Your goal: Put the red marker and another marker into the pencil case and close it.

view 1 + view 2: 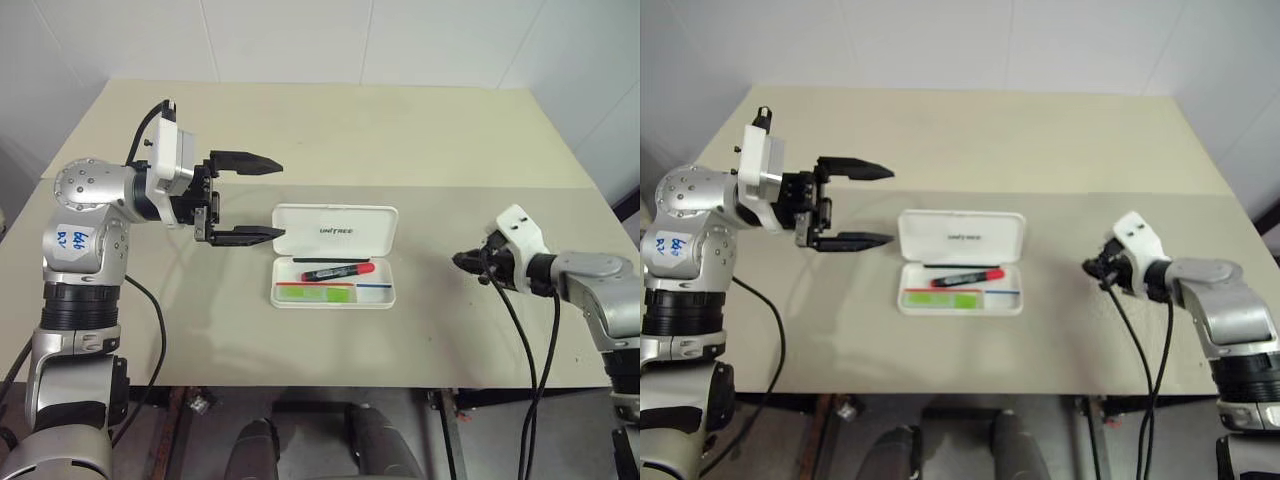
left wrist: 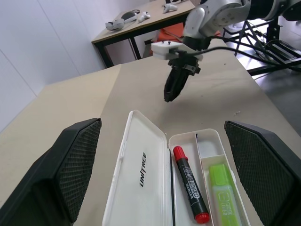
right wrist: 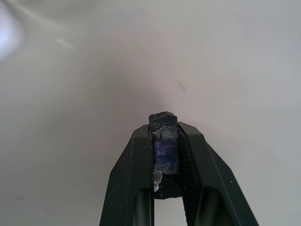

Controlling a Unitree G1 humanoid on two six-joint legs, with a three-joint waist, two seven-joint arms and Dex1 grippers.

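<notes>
We are seeing the red marker [image 1: 338, 270] and the green marker [image 1: 318, 294] already lying in the open pencil case [image 1: 335, 233], so closing remains: our left gripper [image 1: 247, 198] is waiting wide apart beside it, while our right gripper [image 3: 165, 141] is clamping a small dark-blue object.

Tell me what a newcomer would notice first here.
The open pencil case at the table's centre draws the eye, with the red marker and the green marker already in its tray. To its left the left gripper hovers wide open. Off to its right, the right gripper is clamped on a small dark, blue-marked object.
</notes>
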